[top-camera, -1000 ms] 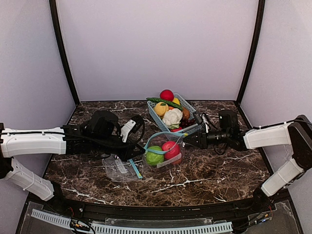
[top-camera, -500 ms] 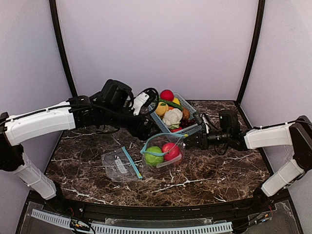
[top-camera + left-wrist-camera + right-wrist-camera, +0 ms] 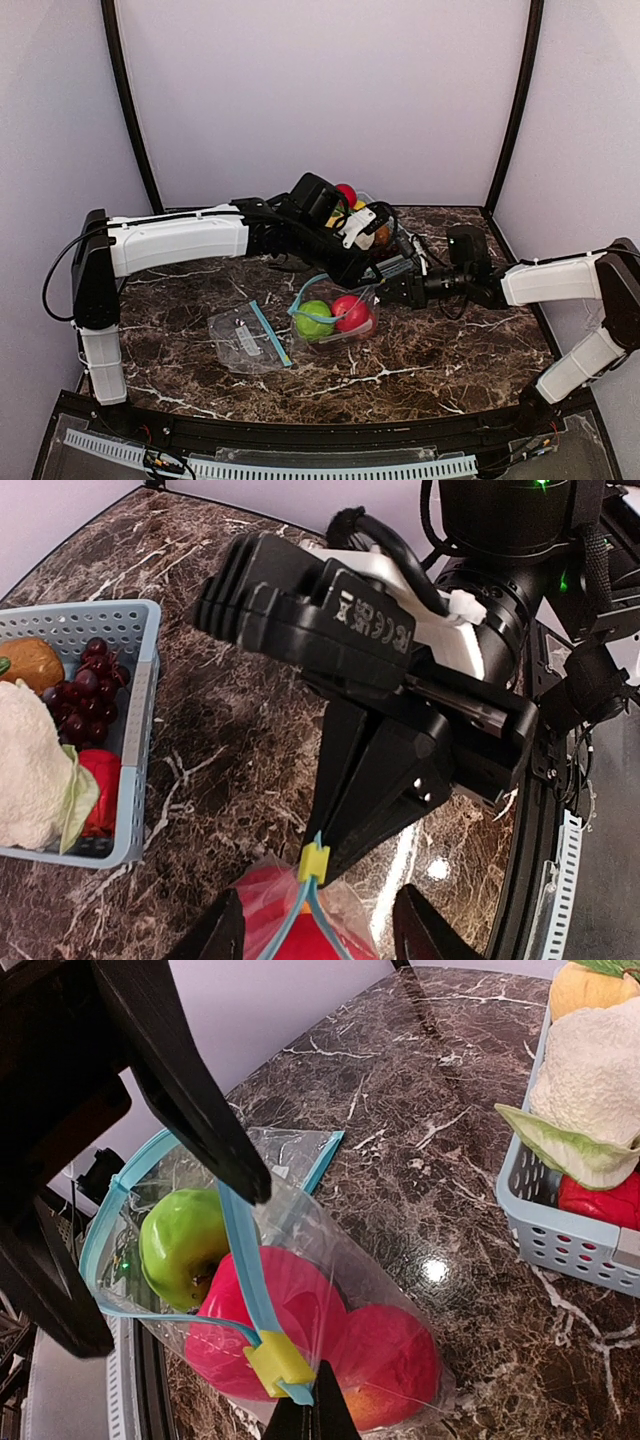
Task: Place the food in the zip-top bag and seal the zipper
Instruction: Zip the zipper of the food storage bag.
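Right claw [image 3: 310, 1405] on blue-zippered bag [image 3: 335, 1255], glossy apples [image 3: 185, 1242] inside

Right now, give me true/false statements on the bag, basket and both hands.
1. The right hand pinches the bag at its zipper, beside the yellow slider. True.
2. The bag is empty. False: it holds a green apple and red fruit.
3. The basket is empty. False: it holds a cauliflower and more.
4. A second bag lies flat beside the first. True.
5. The left hand is shut. False: its fingers stand apart above the bag's top.
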Controlling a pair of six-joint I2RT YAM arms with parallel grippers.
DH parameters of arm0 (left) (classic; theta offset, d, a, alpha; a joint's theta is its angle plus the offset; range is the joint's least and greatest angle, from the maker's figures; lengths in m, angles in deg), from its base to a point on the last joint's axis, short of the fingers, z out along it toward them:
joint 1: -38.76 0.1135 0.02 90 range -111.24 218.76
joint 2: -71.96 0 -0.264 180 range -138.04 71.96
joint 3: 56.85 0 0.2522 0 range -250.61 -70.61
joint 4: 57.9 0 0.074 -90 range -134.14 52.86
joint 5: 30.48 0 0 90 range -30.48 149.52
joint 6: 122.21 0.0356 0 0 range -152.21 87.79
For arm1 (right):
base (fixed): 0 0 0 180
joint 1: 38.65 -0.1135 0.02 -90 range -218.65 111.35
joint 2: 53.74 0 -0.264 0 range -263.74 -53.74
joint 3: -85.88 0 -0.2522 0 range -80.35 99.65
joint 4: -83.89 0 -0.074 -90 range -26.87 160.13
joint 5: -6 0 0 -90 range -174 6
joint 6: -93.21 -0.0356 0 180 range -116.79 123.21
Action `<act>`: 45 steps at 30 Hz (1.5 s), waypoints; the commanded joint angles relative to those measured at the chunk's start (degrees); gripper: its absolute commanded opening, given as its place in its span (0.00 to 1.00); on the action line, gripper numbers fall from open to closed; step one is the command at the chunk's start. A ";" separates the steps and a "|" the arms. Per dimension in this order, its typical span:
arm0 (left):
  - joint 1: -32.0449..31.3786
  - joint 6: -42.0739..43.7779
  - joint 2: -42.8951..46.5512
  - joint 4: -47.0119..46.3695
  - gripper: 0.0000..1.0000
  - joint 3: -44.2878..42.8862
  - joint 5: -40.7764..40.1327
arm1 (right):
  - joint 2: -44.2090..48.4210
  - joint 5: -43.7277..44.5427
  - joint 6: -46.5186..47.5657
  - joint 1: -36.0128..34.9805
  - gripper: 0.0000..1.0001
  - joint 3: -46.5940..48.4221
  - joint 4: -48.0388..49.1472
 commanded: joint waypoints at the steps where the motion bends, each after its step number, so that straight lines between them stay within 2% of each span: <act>1: -0.50 -0.36 -2.52 -3.03 0.50 -3.00 3.79 | 1.07 0.70 0.67 -0.74 0.00 1.66 -0.81; 9: -0.53 0.44 -5.30 -3.80 0.49 -3.13 0.35 | 1.18 0.61 0.67 -1.09 0.00 2.04 -1.25; 11: -0.50 0.64 -5.51 -3.85 0.45 -3.09 -0.10 | 1.26 0.76 0.64 -1.11 0.00 1.97 -1.52; 14: -0.50 0.58 -5.63 -3.98 0.36 -2.68 -0.43 | 1.46 1.02 0.71 -1.11 0.00 1.87 -1.80; 17: -0.50 0.53 -5.57 -4.07 0.33 -2.37 -0.29 | 1.53 1.41 0.71 -1.07 0.00 1.69 -1.87; 21: -0.55 0.80 -5.58 -3.38 0.19 -2.45 -0.09 | 1.49 2.41 0.62 -1.12 0.00 1.61 -2.09; 29: -0.56 1.45 -5.21 -1.54 0.02 -2.73 0.80 | 1.72 5.87 -0.69 -1.03 0.00 1.77 -2.90; 45: -0.50 5.84 -2.93 3.42 0.01 -2.79 -2.40 | 3.90 14.29 -4.48 -0.42 0.00 2.36 -10.23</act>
